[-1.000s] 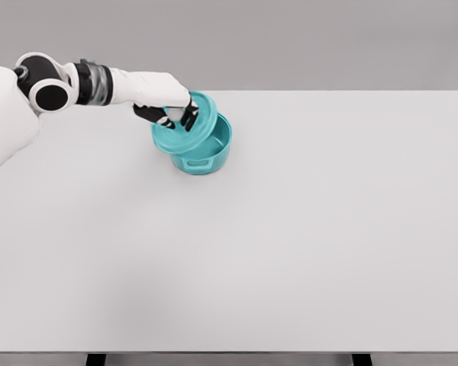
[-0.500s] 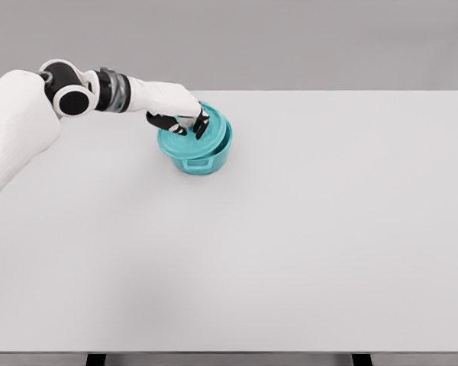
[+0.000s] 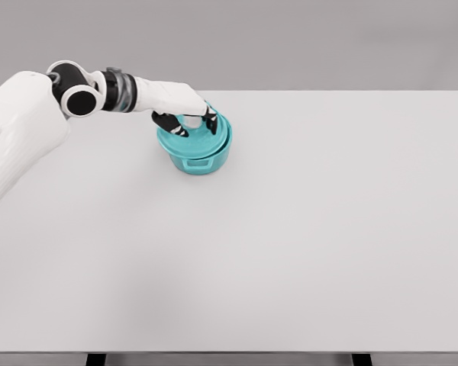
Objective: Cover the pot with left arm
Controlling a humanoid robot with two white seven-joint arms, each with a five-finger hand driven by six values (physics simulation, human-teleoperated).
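Observation:
A teal pot (image 3: pixel 200 158) with a side handle stands on the white table, left of the middle near the far edge. A teal lid (image 3: pixel 201 138) lies on its rim, nearly level. My left hand (image 3: pixel 188 122) reaches in from the upper left and sits on top of the lid, its dark fingers (image 3: pixel 211 122) spread open on either side of the lid's knob. The knob itself shows between the thumb and fingers. The right arm does not show.
The white table (image 3: pixel 290 244) stretches wide to the right and toward me. Its far edge runs just behind the pot. My left shoulder and upper arm (image 3: pixel 15 137) fill the left side of the view.
The lid was tilted steeply against the pot a second ago; it has come down and levelled onto the rim. My left hand moved slightly right and down with it.

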